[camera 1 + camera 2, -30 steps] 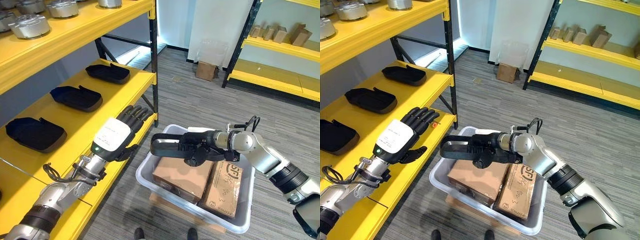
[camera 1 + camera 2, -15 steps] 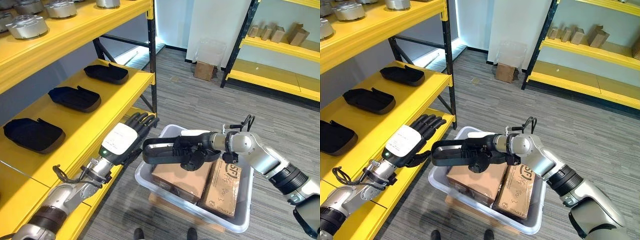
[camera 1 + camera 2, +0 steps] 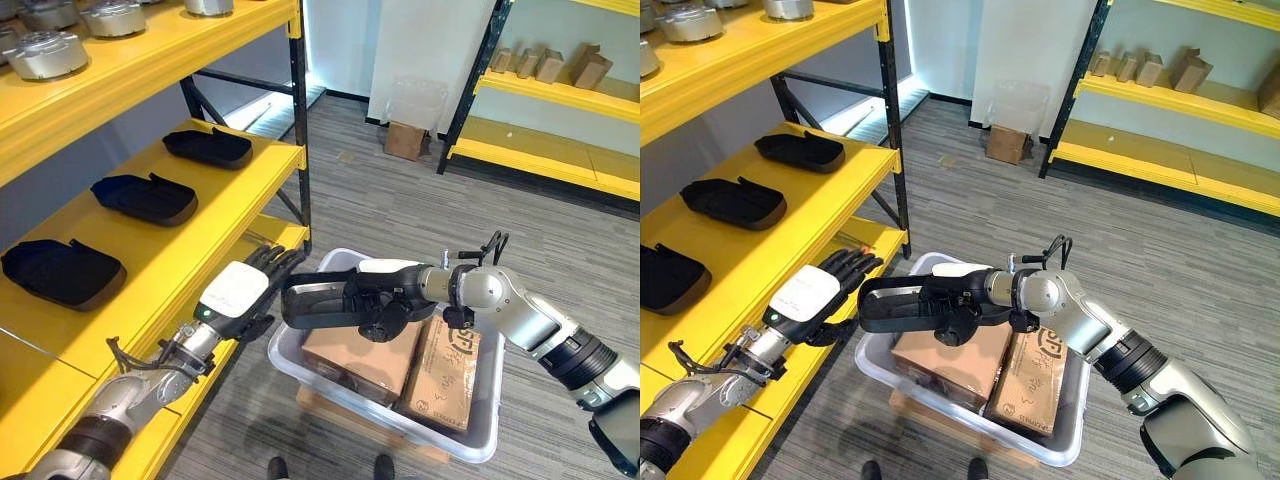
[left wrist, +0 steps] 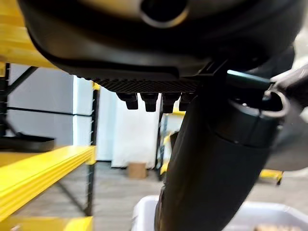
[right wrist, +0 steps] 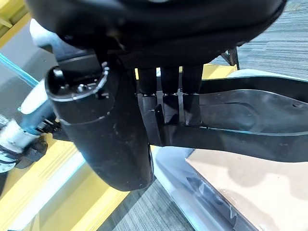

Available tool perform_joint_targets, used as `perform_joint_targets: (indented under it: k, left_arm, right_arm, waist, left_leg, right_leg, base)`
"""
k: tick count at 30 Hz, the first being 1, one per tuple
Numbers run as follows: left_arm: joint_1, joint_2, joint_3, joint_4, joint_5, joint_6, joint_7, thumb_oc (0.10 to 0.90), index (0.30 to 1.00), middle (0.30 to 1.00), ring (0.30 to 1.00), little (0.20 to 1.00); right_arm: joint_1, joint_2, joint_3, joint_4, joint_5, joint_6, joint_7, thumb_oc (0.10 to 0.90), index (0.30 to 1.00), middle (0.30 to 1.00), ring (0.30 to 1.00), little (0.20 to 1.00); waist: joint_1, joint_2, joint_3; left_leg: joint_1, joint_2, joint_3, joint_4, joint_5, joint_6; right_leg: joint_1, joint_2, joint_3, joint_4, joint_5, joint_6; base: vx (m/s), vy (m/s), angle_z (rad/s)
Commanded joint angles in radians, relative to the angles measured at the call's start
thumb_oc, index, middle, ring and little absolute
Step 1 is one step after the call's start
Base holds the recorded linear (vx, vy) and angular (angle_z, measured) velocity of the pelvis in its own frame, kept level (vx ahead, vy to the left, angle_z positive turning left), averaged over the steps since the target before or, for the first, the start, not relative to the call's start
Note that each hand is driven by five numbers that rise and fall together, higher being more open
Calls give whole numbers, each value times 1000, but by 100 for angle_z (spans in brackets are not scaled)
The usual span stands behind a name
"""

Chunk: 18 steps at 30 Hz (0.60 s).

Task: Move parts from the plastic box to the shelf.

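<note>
Currently, the right robot hand (image 3: pixel 385 305) is closed around a black part (image 3: pixel 315 301), a shallow moulded tray-like piece, with its fingers (image 5: pixel 169 103) curled over the part's edge. The part is held in the air above the 9 o'clock end of the plastic box (image 3: pixel 455 445), clear of the contents. Its long axis lies roughly level and runs from 3 o'clock to 9 o'clock; the free end points toward 9 o'clock, at the yellow shelf (image 3: pixel 200 215) and at the left robot hand (image 3: pixel 240 292).

The left robot hand hovers just beside the part's free end, at the front edge of the lower shelf board. Its fingers are straight and extended toward 2 o'clock, and it holds nothing. Contact between its fingertips and the part cannot be determined.

The plastic box is pale grey and holds two cardboard boxes: a larger one (image 3: pixel 365 355) under the held part and a narrower one (image 3: pixel 445 370) toward 3 o'clock. The narrower one bears dark printed marks on its top face.

On the middle shelf level, three similar black parts lie apart in a row: (image 3: pixel 208 147), (image 3: pixel 142 197), (image 3: pixel 60 271). Round metal parts (image 3: pixel 42 52) stand on the level above.
</note>
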Motion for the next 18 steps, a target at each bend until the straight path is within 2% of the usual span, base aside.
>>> perform_joint_targets:
  k: [1, 10, 18]
  left_arm:
    - [-85, -2, 23, 21, -16, 12, 115, 900, 1000, 1000, 1000, 1000]
    - [-49, 24, 58, 32, -5, -22, 124, 900, 1000, 1000, 1000, 1000]
    - [-68, 2, 16, 23, 19, -29, 121, 900, 1000, 1000, 1000, 1000]
  right_arm:
    - [-151, -22, -67, -28, -2, -32, -88, 400, 300, 300, 300, 300]
    - [-131, -78, -98, -23, 29, -71, -69, 400, 300, 300, 300, 300]
    - [-155, -62, -83, -49, 47, -74, -30, 400, 300, 300, 300, 300]
  waist:
    - [14, 1, -70]
    - [9, -2, -65]
    - [5, 0, -68]
  left_leg:
    - [60, 68, 28, -8, -60, -38]
    - [57, 68, 32, -8, -60, -38]
    - [59, 70, 33, -8, -59, -39]
  right_leg:
    - [3, -72, -26, -1, -1, 103]
    - [-3, -73, -22, -1, 2, 106]
    - [-2, -69, -18, -1, 0, 101]
  base:
    - [0, 0, 0]
    - [-1, -1, -1]
    - [0, -1, 0]
